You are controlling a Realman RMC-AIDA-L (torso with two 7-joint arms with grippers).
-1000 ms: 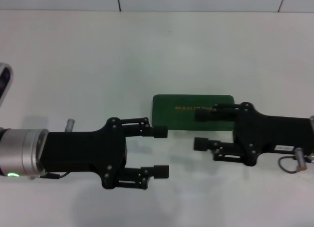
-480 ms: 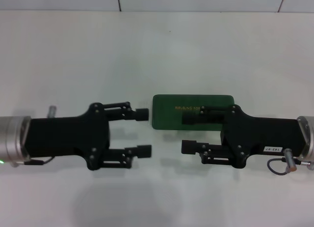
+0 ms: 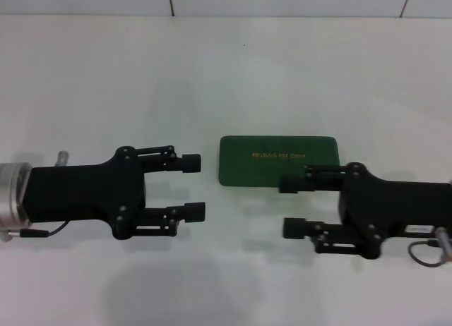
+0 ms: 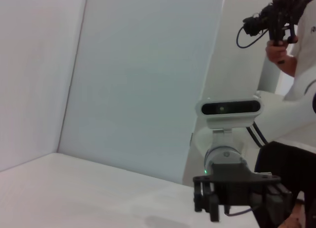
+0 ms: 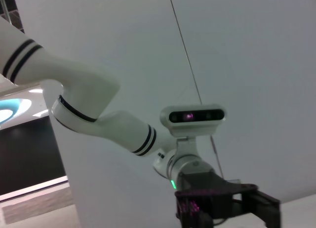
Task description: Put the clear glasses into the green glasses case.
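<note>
Head view: dark green rectangular hard case [image 3: 277, 161] shut on white table [image 3: 226, 72]; clear glasses unseen. Left pincer [image 3: 193, 188], right pincer [image 3: 292, 205] both apart, empty. Probably light, rigid, slippery; grip long edges.

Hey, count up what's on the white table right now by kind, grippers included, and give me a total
Green glasses case, closed: 1
Black grippers: 2, the left gripper and the right gripper, both open
Clear glasses: 0 visible
Total: 3

Head cam looks steeply down at white table [image 3: 226, 65] from close above; each wrist cam faces sideways across it at the opposite arm, sharing only the tabletop strip.
</note>
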